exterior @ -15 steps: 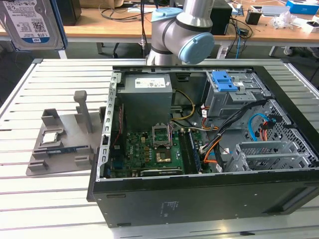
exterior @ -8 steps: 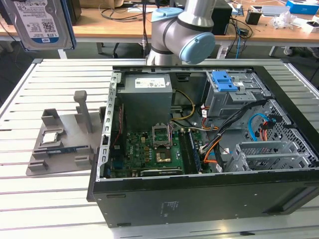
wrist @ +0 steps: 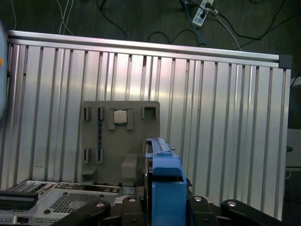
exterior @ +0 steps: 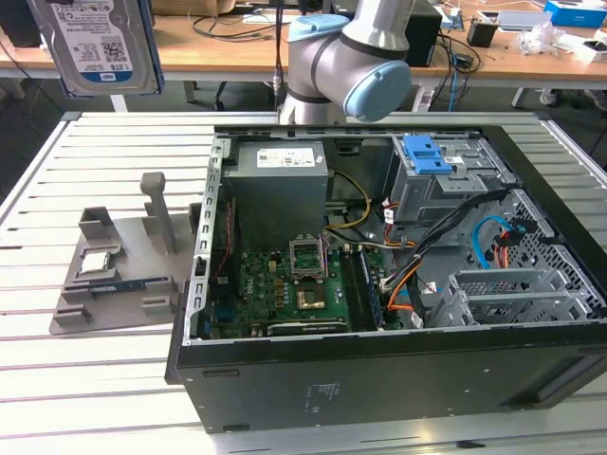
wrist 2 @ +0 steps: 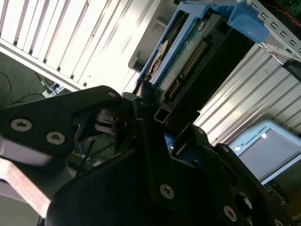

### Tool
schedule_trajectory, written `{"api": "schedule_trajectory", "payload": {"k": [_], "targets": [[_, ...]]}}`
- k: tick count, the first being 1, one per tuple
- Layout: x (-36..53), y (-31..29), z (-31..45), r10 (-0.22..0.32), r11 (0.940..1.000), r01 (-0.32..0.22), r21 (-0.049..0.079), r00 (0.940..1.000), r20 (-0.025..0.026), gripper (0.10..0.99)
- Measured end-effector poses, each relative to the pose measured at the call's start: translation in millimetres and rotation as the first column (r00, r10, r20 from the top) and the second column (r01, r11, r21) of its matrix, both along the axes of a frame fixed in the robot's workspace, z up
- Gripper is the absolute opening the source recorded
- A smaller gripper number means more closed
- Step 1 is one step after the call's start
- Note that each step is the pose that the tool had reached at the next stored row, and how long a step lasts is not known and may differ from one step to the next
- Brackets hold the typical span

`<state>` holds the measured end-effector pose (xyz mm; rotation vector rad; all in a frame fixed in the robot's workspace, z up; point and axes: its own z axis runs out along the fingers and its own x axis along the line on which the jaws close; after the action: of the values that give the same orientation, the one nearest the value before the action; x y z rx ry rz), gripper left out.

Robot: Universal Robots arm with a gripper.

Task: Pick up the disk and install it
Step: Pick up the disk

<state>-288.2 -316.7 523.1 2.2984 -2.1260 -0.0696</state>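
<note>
Closest, the black fingers (wrist 2: 148, 141) are clamped shut on the disk (wrist 2: 188, 52), one on each side. In the second wrist view, the disk's green circuit-board underside and a row of connector pins show inside the blue plastic carrier (wrist 2: 244, 21). In the first wrist view the disk (wrist: 162, 165) stands edge-on, a thin slab in its blue frame, its near end hidden among the black finger links. In the exterior view the disk (exterior: 100, 43) hangs high at the exterior view's left, labelled silver face toward the camera. Its top is cut off by the picture's edge, and it is well apart from the case (exterior: 379, 370). Beneath it a grey moulded holder (wrist: 120, 136) with a square silver chip (wrist: 120, 116) in a pocket lies on the ribbed aluminium worktop (wrist: 225, 117). The open black case shows a green motherboard (exterior: 285, 284) and a grey metal cage (exterior: 436, 190) topped by a blue latch (exterior: 424, 154). Farthest, cables trail over dark floor (wrist: 141, 19).
</note>
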Motion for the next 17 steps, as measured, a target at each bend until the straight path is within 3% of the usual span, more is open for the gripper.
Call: {"api": "schedule_trajectory", "payload": {"k": [11, 17], "targets": [[46.1, 0.9, 0.0, 0.000, 1.0000, 0.000, 0.000, 1.0000, -0.0008, 0.365], [77.6, 1.3, 0.0, 0.000, 1.0000, 0.000, 0.000, 1.0000, -0.0019, 0.365]]}}
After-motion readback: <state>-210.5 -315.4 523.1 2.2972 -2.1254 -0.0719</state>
